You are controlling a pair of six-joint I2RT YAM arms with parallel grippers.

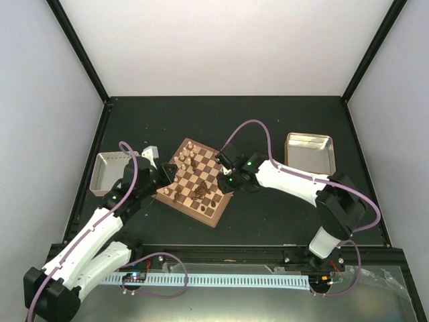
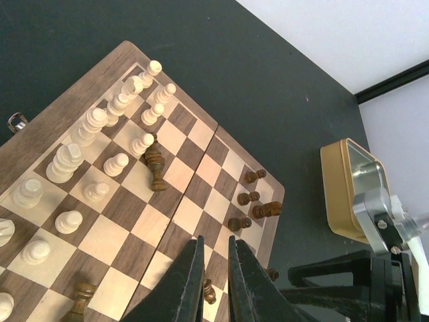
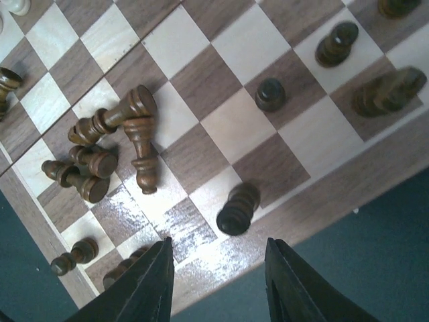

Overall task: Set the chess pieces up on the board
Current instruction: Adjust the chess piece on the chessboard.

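Note:
The board (image 1: pixel 194 181) lies tilted at mid-table. Cream chess pieces (image 2: pixel 87 127) stand in two rows along its left side, and a few dark ones (image 2: pixel 255 198) stand near the far right edge. My left gripper (image 2: pixel 214 245) hovers slightly open over the board's near squares, above a small dark piece (image 2: pixel 210 290) lying below its fingers. My right gripper (image 3: pixel 218 245) is open over the board's edge with nothing between its fingers. A dark piece (image 3: pixel 238 208) stands just ahead of it. Several dark pieces (image 3: pixel 114 147) lie toppled in a cluster to its left.
One metal tray (image 1: pixel 110 171) sits left of the board behind my left arm, another (image 1: pixel 310 153) at the back right. A dark piece (image 2: pixel 155 164) leans among the cream pawns. The right arm (image 2: pixel 348 282) shows at the left wrist view's lower right.

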